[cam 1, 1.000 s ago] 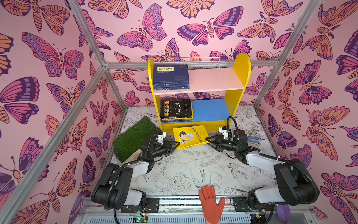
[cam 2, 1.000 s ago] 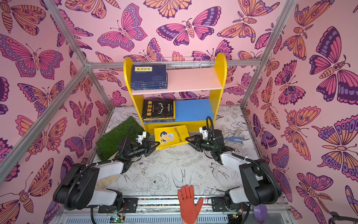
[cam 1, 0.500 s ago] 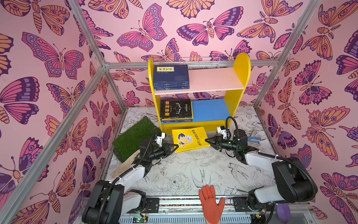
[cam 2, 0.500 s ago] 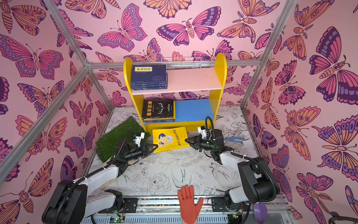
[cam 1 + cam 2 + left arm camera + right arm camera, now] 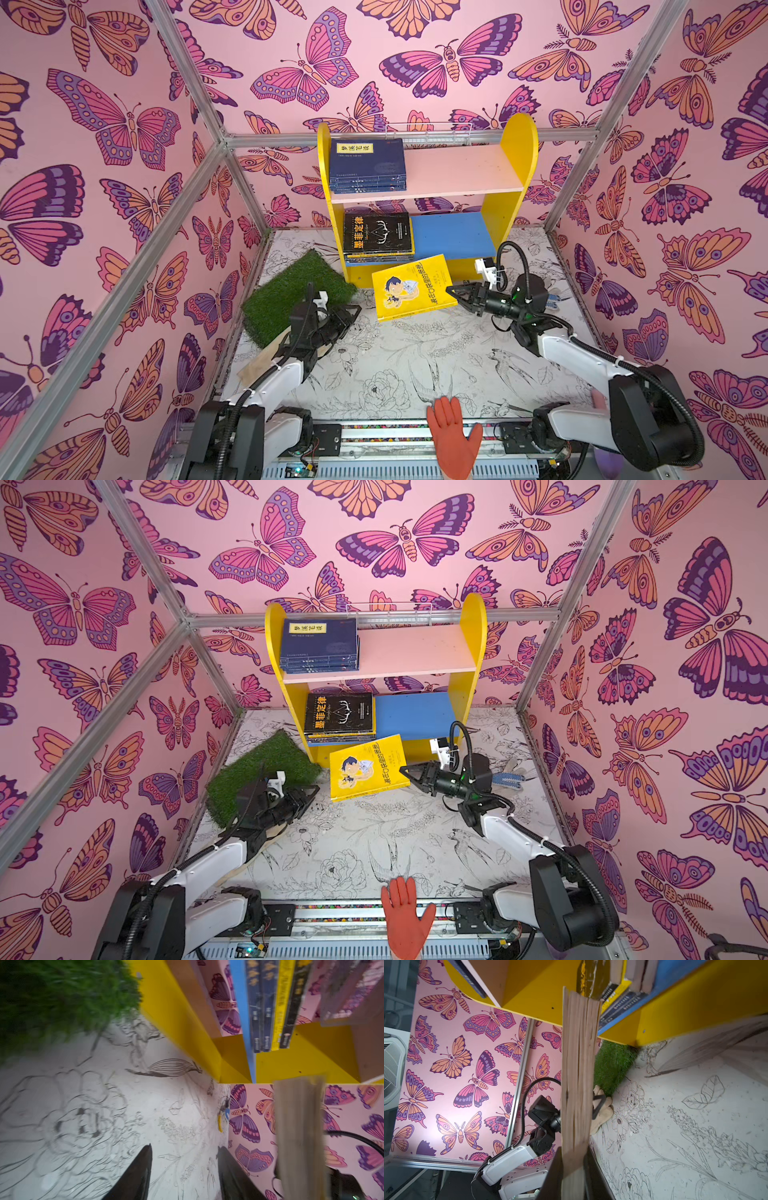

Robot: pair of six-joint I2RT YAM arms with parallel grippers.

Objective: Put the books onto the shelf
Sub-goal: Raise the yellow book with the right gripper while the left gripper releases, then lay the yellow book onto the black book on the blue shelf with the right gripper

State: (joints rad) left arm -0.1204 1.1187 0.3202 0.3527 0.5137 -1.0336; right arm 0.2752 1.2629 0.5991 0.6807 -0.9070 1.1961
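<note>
At centre right in both top views, the right hand is clamped narrow on the nearest edge of the yellow cartoon-boy book. The right wrist view confirms the page edge is pinched between the jaws. The book is held tilted, cover up, directly in front of the blue lower board of the shelf. Whether its low corner touches the bench cannot be told.

Judgement: the edge grip leaves the flat of the book free to slide onto the bare right part of that board.

Lower left of centre, the left hand stands partly open and empty, apart from the book, beside the green mat. It is judged to be parked clear of the insertion path.

Already shelved: a navy stack at the left of the pink upper board, and a black antler book topping the lower pile.

Risk noted: a single-edge hold may let the book sag or twist.
</note>
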